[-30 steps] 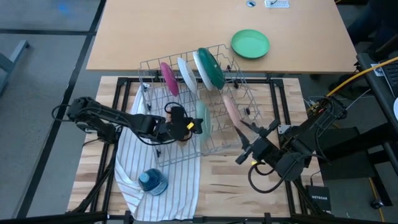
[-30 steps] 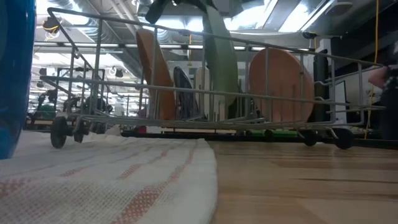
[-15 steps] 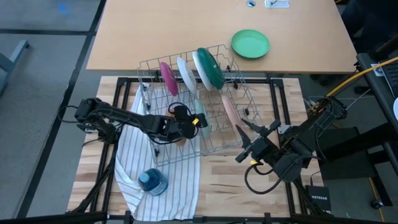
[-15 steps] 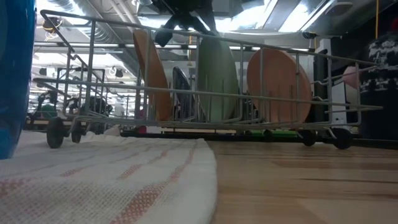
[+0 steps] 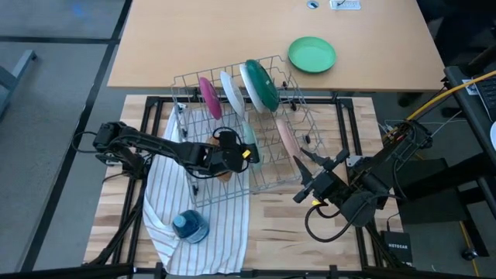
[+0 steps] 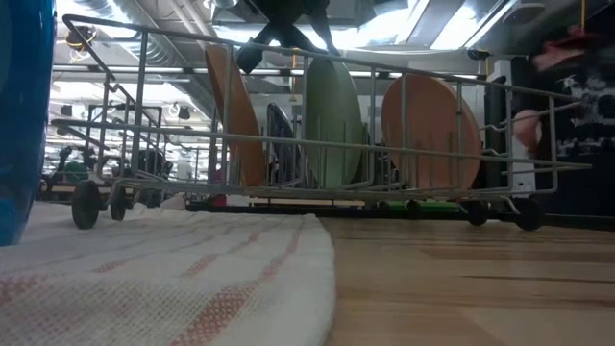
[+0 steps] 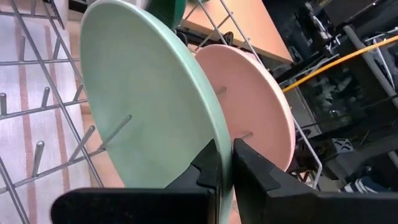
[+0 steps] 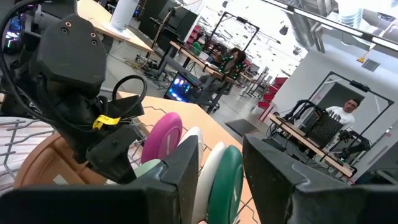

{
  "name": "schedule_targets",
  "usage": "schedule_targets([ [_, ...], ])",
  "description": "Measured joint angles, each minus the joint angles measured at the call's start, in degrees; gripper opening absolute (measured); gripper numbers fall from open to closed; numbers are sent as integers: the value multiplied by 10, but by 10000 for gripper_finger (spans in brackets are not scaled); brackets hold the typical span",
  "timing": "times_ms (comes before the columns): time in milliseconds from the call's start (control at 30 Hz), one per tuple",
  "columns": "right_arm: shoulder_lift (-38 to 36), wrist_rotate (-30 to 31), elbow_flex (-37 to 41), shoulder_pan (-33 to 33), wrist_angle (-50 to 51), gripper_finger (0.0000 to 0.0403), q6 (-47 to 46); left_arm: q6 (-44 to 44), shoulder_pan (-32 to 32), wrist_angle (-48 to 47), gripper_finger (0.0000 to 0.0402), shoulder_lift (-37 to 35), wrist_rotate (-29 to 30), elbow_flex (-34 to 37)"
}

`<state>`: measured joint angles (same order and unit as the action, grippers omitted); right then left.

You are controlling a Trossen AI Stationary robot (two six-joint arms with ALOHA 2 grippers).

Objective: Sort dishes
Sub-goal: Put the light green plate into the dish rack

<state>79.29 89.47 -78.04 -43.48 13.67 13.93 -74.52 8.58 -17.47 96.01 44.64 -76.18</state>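
Observation:
A wire dish rack (image 5: pixel 240 128) stands on the table's wooden top, partly on a striped cloth (image 5: pixel 198 201). It holds, on edge, a magenta plate (image 5: pixel 209 98), two white plates (image 5: pixel 231 93), a dark green plate (image 5: pixel 260 84), a pale pink plate (image 5: pixel 285 136), a brown plate (image 6: pixel 231 115) and a pale mint plate (image 7: pixel 143 106). My left gripper (image 5: pixel 242 152) is shut on the mint plate over the rack's near part. My right gripper (image 5: pixel 310 175) is open and empty beside the rack's right near corner. My left gripper pinches the mint plate's upper rim (image 7: pixel 225 163) between its two fingers, one finger (image 7: pixel 208 169) on each face. It comes from above and from the table's left. The plate stands upright on edge between the rack's wires, next to the pink plate (image 7: pixel 258 112).
A vivid grass-green plate (image 5: pixel 311 54) lies on the far tabletop. A small blue see-through container (image 5: pixel 190 226) stands on the cloth near the front edge. Bare wood shows to the right of the cloth (image 5: pixel 287 225). A person shows in the room behind (image 8: pixel 342 115).
My left gripper has gone a little toward the table's right edge and down with the mint plate. The plate, tilted and sticking up above the rack a second ago, now stands upright and lower between the rack's wires. The rack has shifted slightly.

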Motion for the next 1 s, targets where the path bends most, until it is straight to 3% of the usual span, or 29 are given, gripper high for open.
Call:
schedule_targets([
  [433, 0, -1, 0, 0, 0, 129, 0, 43, 1, 0, 18, 0, -70, 0],
  [1000, 0, -1, 0, 0, 0, 129, -1, 54, 38, -2, 18, 1, -96, 1],
])
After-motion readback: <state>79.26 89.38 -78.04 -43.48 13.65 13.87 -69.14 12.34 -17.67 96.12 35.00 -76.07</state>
